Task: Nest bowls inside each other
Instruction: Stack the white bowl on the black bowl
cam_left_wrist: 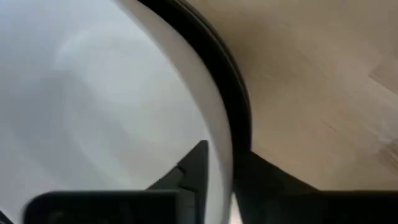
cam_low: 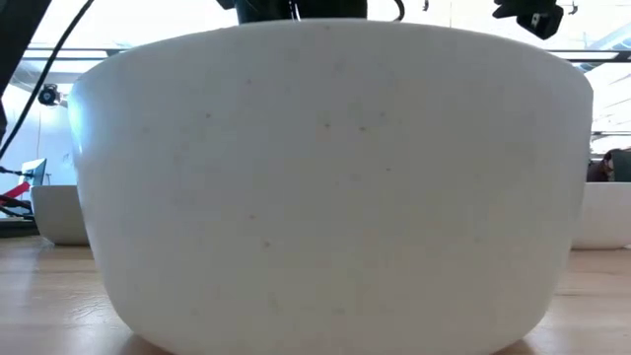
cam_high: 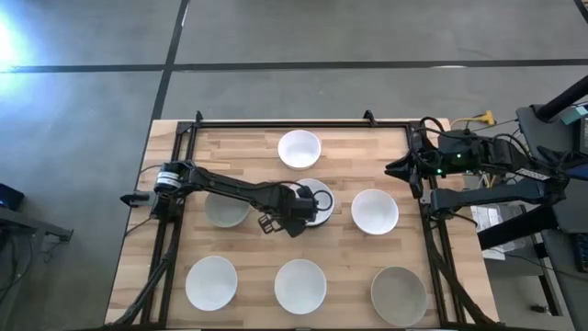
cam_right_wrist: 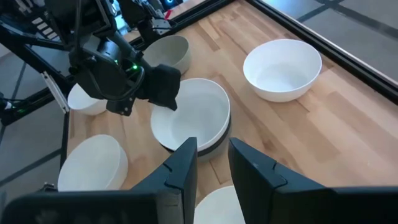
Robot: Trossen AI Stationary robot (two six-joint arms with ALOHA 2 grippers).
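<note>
The smooth white round bowl (cam_high: 317,200), nested in a dark bowl (cam_right_wrist: 219,140) mid-worktop (cam_high: 248,156), is straddled at its rim by the left claw (cam_high: 296,210), fingers slightly apart, apparently for release.

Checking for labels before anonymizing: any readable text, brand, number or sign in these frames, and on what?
None readable. The bowls are plain, the table is bare wood, and neither the left gripper nor the right gripper shows any marking. Green lights glow on the arms, with no text.
</note>
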